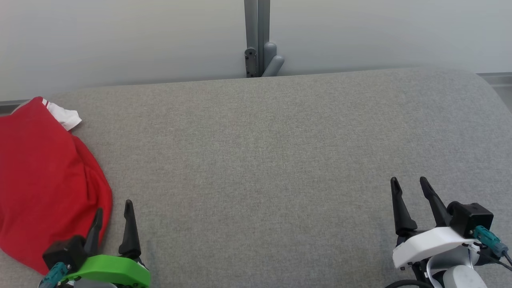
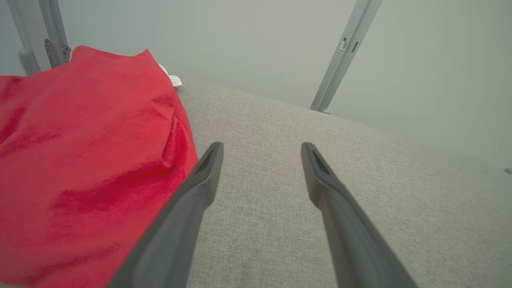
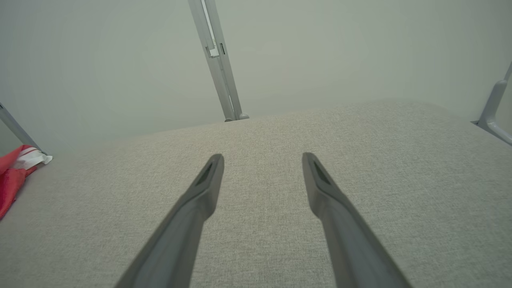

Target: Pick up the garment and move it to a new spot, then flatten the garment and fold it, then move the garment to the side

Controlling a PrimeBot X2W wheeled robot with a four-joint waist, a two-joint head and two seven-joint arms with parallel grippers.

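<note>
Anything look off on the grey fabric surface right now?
Only the red jersey garment: it lies rumpled at the far left of the grey fabric surface, white sleeve poking out behind. No damage or spill shows.

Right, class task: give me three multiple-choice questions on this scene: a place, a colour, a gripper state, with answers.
1. Where on the grey surface does the garment lie? A) left B) middle C) right
2. The garment is mostly: A) blue B) red C) green
3. The left gripper and right gripper are: A) both shut B) holding cloth C) both open, empty
Answers: 1 A, it bunches at the head view's left edge; 2 B, nearly all its cloth is red; 3 C, jaws stand apart, nothing between.
</note>
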